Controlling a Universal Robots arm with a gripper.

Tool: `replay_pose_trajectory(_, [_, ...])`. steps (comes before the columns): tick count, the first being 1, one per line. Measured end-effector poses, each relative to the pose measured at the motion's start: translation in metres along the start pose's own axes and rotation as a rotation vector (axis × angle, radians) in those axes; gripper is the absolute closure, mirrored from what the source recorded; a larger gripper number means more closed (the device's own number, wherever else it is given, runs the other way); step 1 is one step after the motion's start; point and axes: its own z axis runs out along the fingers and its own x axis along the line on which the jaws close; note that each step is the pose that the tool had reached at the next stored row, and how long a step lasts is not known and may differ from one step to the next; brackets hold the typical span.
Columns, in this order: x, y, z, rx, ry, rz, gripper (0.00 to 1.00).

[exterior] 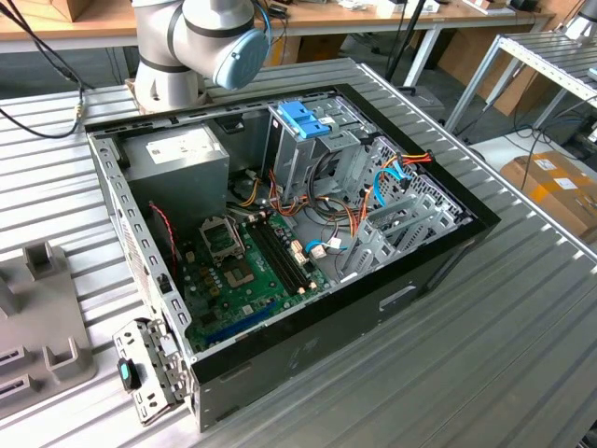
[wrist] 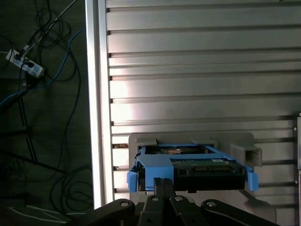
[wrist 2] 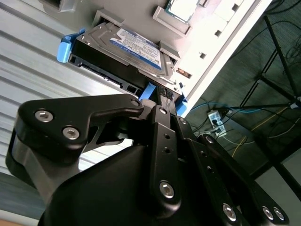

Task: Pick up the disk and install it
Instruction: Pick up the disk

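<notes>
The case lies open on top, so its inside is reachable from above. Within, the drive cage with a blue bracket stands tall mid-case, cables crowd the gap beside it, and the power supply fills the corner near the arm. In the first wrist view the holder walls off the disk's far side, the gripper occupies its near end, and bare table stretches beyond.
</notes>
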Motion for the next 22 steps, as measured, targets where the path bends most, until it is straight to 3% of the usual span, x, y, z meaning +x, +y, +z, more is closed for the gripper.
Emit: replay_pose_trajectory(22, [0.0,0.0,0.0,0.0,-0.0012,-0.04,0.89])
